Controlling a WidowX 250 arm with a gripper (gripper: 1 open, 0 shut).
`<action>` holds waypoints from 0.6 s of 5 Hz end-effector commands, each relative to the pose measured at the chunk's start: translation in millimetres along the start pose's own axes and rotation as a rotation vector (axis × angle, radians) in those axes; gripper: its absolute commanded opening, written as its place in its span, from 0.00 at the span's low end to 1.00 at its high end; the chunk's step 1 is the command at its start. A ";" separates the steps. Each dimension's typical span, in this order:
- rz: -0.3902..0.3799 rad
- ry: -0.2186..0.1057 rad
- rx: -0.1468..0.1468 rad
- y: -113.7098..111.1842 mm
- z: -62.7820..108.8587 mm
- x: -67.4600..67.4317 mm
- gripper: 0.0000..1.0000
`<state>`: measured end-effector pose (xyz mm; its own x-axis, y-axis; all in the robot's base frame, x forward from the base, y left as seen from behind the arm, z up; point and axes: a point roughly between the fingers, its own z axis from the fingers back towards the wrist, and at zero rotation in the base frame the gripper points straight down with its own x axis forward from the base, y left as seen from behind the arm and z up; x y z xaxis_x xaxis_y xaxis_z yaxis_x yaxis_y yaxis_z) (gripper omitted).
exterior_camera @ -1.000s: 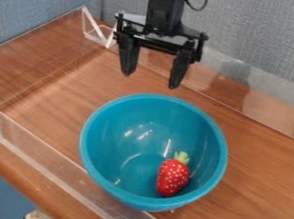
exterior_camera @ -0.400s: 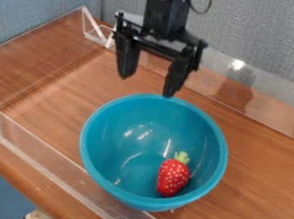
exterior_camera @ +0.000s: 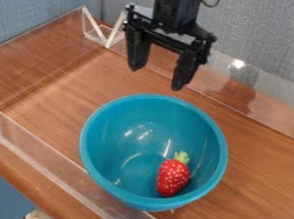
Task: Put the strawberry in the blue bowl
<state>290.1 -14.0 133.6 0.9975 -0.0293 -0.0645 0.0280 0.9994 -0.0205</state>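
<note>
Open hand (exterior_camera: 158,78) above, strawberry (exterior_camera: 173,176) below it, inside blue bowl (exterior_camera: 114,178)

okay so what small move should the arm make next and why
Probably just back the pincer away, staying clear of the blue bowl: it hangs open and holds nothing, and the strawberry already lies inside the bowl.

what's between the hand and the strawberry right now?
In the camera view, the bowl's far rim and part of its inside lie between the open hand and the strawberry, which sits inside the blue bowl.
</note>
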 end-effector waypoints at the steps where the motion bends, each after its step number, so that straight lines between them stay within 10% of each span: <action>1: 0.025 -0.064 -0.002 -6.2 18.0 9.5 1.00; 3: 0.101 -0.070 -0.004 -11.6 23.7 9.0 1.00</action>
<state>294.4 -23.7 138.0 0.9951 0.0761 -0.0637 -0.0770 0.9970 -0.0120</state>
